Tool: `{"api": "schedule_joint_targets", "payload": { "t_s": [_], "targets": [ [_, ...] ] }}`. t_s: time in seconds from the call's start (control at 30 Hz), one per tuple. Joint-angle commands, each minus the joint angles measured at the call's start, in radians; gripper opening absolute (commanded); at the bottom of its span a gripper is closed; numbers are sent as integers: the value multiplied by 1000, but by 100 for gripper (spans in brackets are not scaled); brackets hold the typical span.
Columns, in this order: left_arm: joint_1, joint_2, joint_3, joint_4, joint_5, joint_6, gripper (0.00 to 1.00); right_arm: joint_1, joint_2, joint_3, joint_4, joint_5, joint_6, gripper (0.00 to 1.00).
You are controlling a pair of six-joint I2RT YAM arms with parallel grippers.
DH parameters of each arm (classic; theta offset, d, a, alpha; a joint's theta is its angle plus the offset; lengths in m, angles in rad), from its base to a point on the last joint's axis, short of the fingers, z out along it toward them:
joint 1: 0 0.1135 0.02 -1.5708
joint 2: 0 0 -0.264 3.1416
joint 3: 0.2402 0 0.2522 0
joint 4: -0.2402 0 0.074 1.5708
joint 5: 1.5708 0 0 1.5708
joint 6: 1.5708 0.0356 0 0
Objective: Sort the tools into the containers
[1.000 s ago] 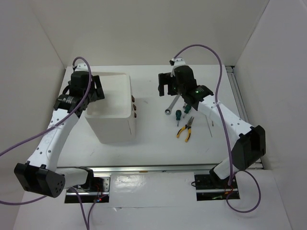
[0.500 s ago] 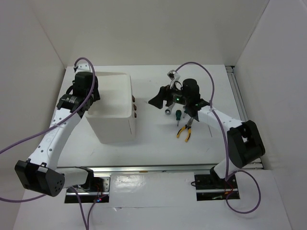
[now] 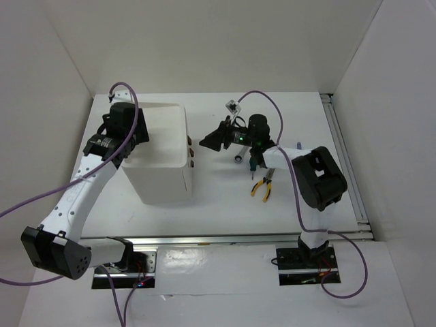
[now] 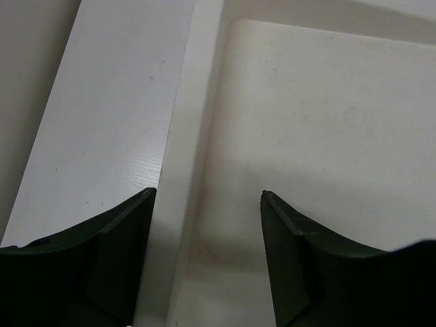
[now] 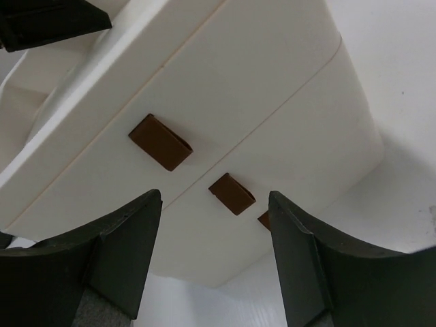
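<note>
The white box [image 3: 163, 153] stands at the left of the table, its recessed top tray [image 4: 306, 116] bare. Three dark brown drawer knobs [image 3: 191, 154] face right; in the right wrist view they show as an upper knob [image 5: 160, 142], a middle knob [image 5: 231, 193] and a lower one [image 5: 263, 219]. My right gripper [image 3: 208, 142] is open and empty, pointing at those drawer fronts from a short gap [image 5: 212, 196]. My left gripper [image 3: 131, 133] is open and empty above the tray's left rim [image 4: 208, 193]. The ratchet wrench [image 3: 236, 158], a green-handled screwdriver [image 3: 253, 163] and yellow-handled pliers [image 3: 262, 185] lie right of the box.
White walls close in the table at the back and both sides. A rail [image 3: 340, 150] runs along the table's right edge. The right arm stretches low over the tools. The left gripper's finger [image 5: 48, 20] shows at the top left of the right wrist view.
My right gripper has swung left from above the tools and turned to face the box's drawer fronts. My left gripper has stayed over the box's top left edge.
</note>
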Motion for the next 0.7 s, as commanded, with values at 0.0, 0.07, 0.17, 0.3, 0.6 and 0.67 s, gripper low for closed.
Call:
{"api": "schedule_joint_targets", "payload": {
  "t_s": [0.0, 0.07, 0.17, 0.3, 0.6, 0.67],
  "targets": [
    [-27, 13, -20, -28, 65, -29, 73, 13, 53, 58, 207, -41, 75, 71],
    [-27, 13, -20, -28, 65, -29, 75, 22, 76, 70, 252, -50, 118, 68],
    [-27, 13, -20, -28, 76, -29, 78, 33, 110, 98, 284, -61, 141, 65],
    [-27, 13, -20, -28, 87, -29, 79, 54, 128, 121, 305, -61, 153, 64],
    [-27, 22, -20, -28, 96, -20, 79, 65, 160, 130, 307, -61, 164, 64],
    [-27, 22, -20, -28, 105, -20, 79, 65, 173, 141, 325, -71, 185, 63]
  ]
}}
